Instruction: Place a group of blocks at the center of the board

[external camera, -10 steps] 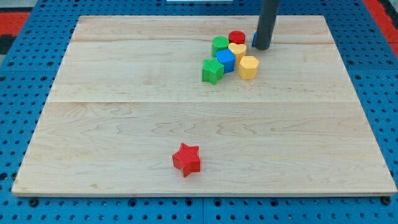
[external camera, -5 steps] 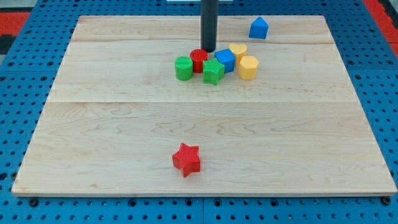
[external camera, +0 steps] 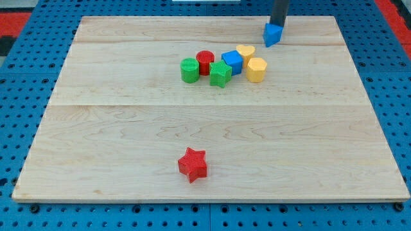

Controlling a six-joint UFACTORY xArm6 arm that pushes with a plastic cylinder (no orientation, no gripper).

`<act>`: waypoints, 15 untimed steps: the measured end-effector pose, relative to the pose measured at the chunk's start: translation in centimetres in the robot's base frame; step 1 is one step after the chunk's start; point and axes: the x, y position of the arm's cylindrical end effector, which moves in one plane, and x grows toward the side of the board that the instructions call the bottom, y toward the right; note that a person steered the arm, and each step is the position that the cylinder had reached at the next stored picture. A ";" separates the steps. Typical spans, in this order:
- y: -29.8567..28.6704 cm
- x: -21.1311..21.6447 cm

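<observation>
My tip is at the view's top right, touching the top of a blue block near the board's far edge. A cluster lies left and below it: a green cylinder, a red cylinder, a green block, a blue cube, a yellow heart and a yellow hexagon block. A red star sits alone near the view's bottom centre.
The wooden board rests on a blue pegboard surface. Red matting shows at the top corners.
The tip first swept left, pushing the red and green cylinders leftward, then moved right to the blue block at the top; that block has shifted slightly down.
</observation>
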 end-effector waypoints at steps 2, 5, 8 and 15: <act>0.3 2.6; -0.1 5.0; -9.0 2.6; -1.0 8.1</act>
